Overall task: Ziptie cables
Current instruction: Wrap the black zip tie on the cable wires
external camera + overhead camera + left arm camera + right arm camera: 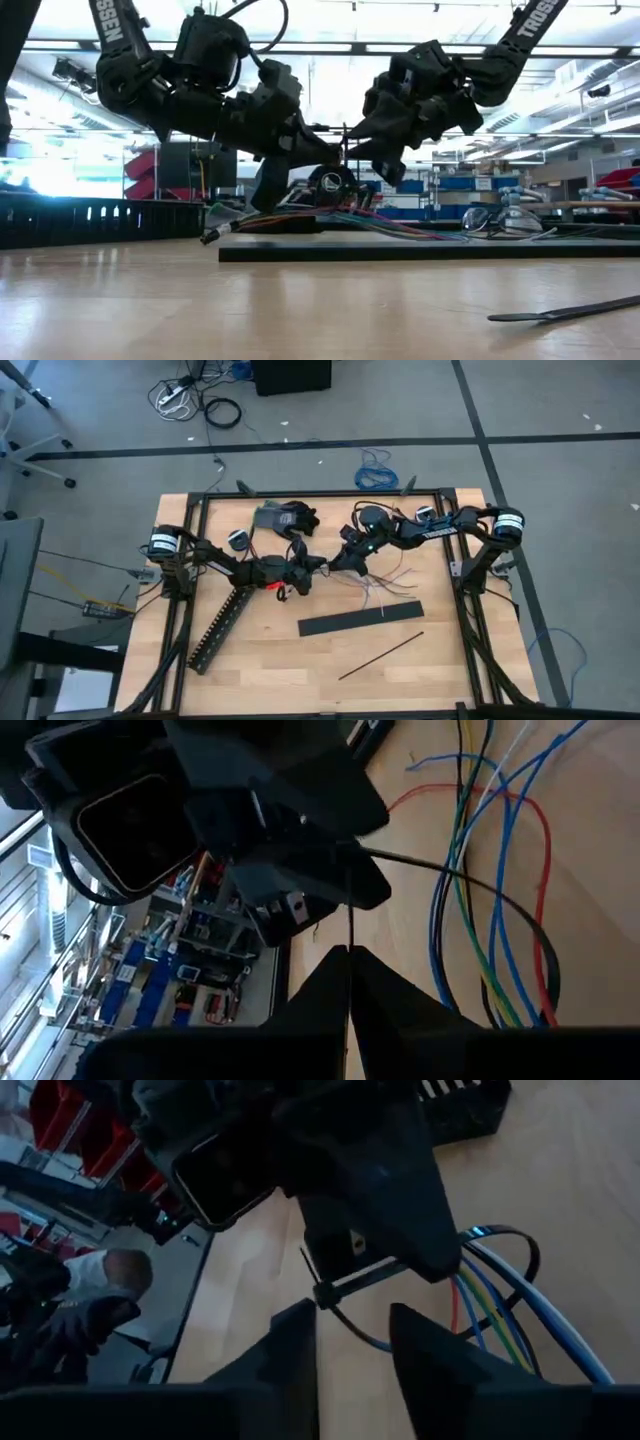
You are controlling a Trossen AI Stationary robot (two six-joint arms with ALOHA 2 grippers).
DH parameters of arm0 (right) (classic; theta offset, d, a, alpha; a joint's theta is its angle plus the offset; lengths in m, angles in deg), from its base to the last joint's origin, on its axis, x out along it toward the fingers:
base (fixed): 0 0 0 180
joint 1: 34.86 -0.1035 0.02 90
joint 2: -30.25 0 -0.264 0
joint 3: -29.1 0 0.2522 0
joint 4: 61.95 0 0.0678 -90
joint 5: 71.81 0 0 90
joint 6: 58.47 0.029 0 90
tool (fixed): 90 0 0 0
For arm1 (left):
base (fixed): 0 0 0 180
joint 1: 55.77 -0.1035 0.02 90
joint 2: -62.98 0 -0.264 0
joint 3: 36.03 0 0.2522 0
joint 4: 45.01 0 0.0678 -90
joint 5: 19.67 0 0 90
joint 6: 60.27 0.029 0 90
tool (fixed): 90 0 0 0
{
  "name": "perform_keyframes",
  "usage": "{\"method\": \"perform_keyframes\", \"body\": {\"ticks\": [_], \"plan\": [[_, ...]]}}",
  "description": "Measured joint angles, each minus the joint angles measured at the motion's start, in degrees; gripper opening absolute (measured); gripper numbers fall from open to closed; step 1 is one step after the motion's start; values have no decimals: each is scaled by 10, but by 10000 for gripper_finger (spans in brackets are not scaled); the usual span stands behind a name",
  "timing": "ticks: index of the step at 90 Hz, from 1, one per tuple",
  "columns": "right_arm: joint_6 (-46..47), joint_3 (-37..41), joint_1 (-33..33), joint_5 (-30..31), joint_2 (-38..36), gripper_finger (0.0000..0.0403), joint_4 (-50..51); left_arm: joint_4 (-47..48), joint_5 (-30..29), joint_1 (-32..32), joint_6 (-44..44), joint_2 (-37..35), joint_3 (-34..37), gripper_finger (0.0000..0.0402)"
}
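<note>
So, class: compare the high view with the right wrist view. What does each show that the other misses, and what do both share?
Only the high view shows the spare ziptie lying alone on the table, the flat black bar, the slotted duct and both whole arms.

Only the right wrist view shows a ziptie looped around the wires, with its head just ahead of the open right end effector, and a person beyond the table.

Both show the coloured wires and the left end effector close by.
</note>
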Motion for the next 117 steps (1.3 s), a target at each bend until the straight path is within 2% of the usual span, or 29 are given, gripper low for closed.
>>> {"method": "perform_keyframes", "body": {"ticks": [23, 44, 59, 87, 117], "plan": [[-51, 0, 13, -44, 0, 209, -9, 8, 0, 0, -6, 0, 0, 0], [-89, 0, 21, -40, 0, 225, -26, 8, -1, 0, -6, 0, 0, 0], [-93, 0, 21, -39, 0, 218, -66, 15, 0, 0, -17, 0, 0, 0], [-86, 0, 7, -38, 0, 199, -61, 15, 0, 0, -18, 0, 0, 0], [-85, 0, -6, -7, 0, 143, -60, 15, 0, 0, -18, 0, 0, 0]]}}
